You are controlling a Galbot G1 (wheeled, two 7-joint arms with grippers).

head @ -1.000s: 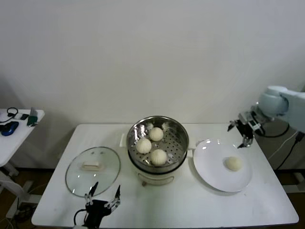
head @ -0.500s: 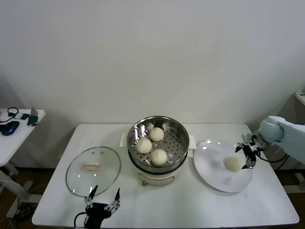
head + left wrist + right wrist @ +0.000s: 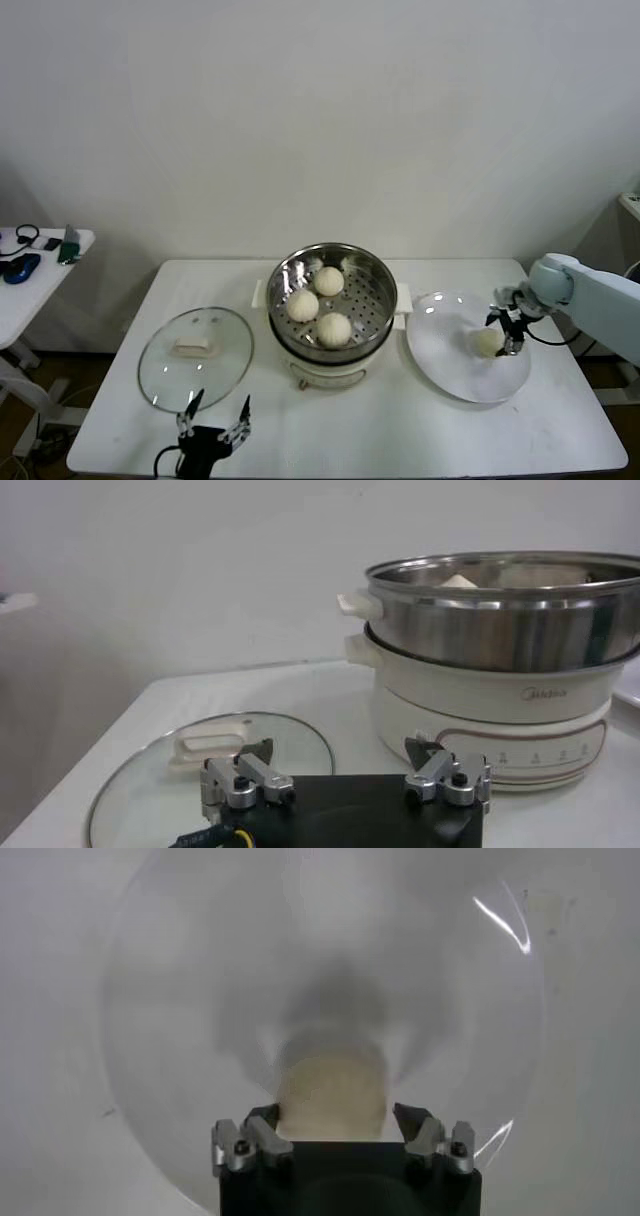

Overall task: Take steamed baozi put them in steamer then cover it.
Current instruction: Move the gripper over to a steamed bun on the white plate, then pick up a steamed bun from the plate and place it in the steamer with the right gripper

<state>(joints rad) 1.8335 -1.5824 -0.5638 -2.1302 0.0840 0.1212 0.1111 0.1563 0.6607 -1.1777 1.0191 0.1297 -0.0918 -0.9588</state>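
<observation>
At the right of the head view, the right gripper [image 3: 509, 333] sits low over the white plate [image 3: 450, 370] with the last baozi [image 3: 487, 342] between its fingers. In the right wrist view, the bun [image 3: 331, 1086] fills the space between the two fingertips [image 3: 250, 1138], and they look to be at its flanks, but I cannot tell whether they are pressing it or only bracketing it, so I would not call it gripped yet. The jaws stand partly apart, about the width of the bun.

The bun looks soft, light and smooth-skinned, the kind of thing that dents under a hard squeeze and might stick slightly to the plate. I'd judge the best hold is across its widest middle, both sides evenly, with only enough pressure to lift it. A pinch too high could let it slip out downward.

Three other baozi [image 3: 317, 303] already lie on the perforated floor of the steamer [image 3: 380, 283] in the middle of the frame, leaving bare room toward its right side.

The cover [image 3: 227, 372] lies flat on the table [image 3: 560, 420] at lower left, handle up. It is glass and rigid, heavier than any bun, and its cream handle [image 3: 211, 745] is the obvious place to take it. The left gripper [image 3: 214, 423] waits just beside its near edge, jaws wide apart and holding nothing.
</observation>
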